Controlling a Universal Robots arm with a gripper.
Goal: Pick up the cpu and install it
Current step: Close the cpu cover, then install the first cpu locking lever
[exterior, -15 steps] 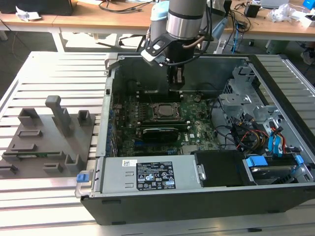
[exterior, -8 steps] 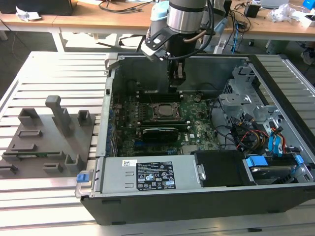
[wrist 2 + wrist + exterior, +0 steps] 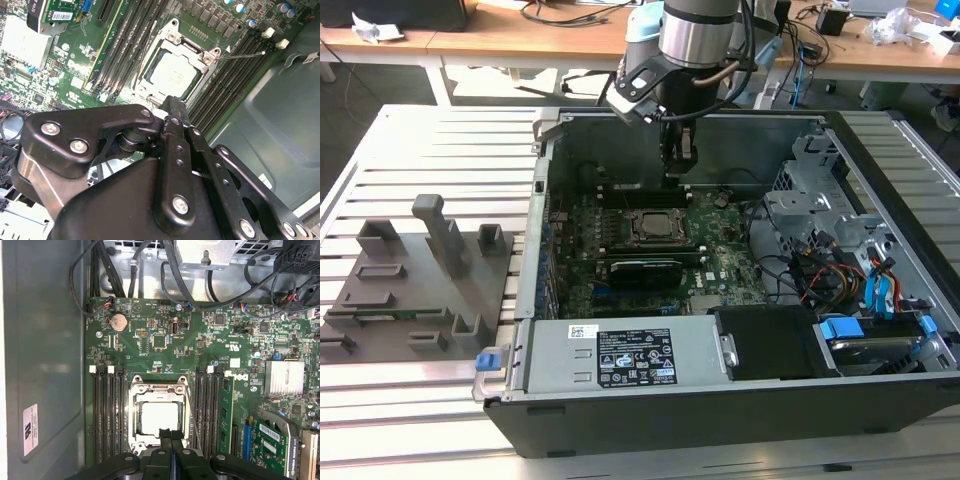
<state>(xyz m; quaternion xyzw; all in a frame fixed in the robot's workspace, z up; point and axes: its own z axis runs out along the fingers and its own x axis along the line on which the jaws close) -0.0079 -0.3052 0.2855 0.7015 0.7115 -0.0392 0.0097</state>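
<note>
A robotics lab or electronics workshop, set up for computer assembly.

A robot arm (image 3: 698, 30) hangs over an open computer case (image 3: 720, 420) lying on a slatted metal table (image 3: 430, 130), with the case's green motherboard (image 3: 725, 262) exposed. A grey fixture tray (image 3: 410, 280) with upright pegs sits beside the case on the exterior view's left. Behind them run wooden desks (image 3: 520, 40) strewn with loose cables (image 3: 565, 12) and small gear.

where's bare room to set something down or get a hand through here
Bare slatted table behind and in front of the grey fixture tray, exterior view's left. Crowded in the case: gripper at the cpu, cables and drive cage on the exterior view's right.
</note>
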